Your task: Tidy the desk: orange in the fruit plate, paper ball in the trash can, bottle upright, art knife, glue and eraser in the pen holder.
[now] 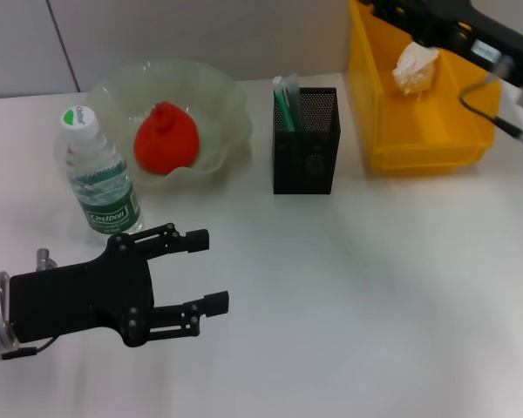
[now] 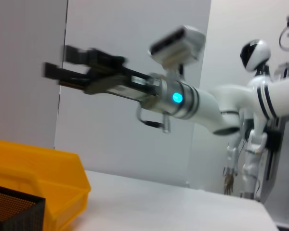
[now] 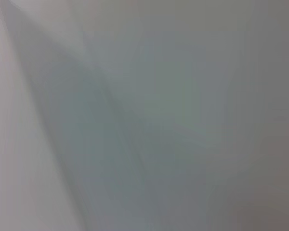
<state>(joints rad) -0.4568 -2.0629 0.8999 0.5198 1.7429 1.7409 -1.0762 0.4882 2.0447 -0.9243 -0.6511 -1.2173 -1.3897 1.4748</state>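
The orange (image 1: 166, 139) lies in the fruit plate (image 1: 229, 103) at the back left. The bottle (image 1: 100, 174) stands upright in front of the plate. My left gripper (image 1: 211, 270) is open and empty, low over the table, just in front of the bottle. The paper ball (image 1: 416, 68) lies in the trash can (image 1: 423, 139), which also shows in the left wrist view (image 2: 43, 168). My right arm (image 1: 458, 26) reaches over the can. In the left wrist view my right gripper (image 2: 55, 61) is open and empty. The pen holder (image 1: 305, 157) holds green and white items (image 1: 286, 97). The eraser is hidden.
The white table (image 1: 375, 287) stretches in front of the pen holder and the trash can. A wall stands right behind the plate and the can. The right wrist view shows only a blurred grey surface.
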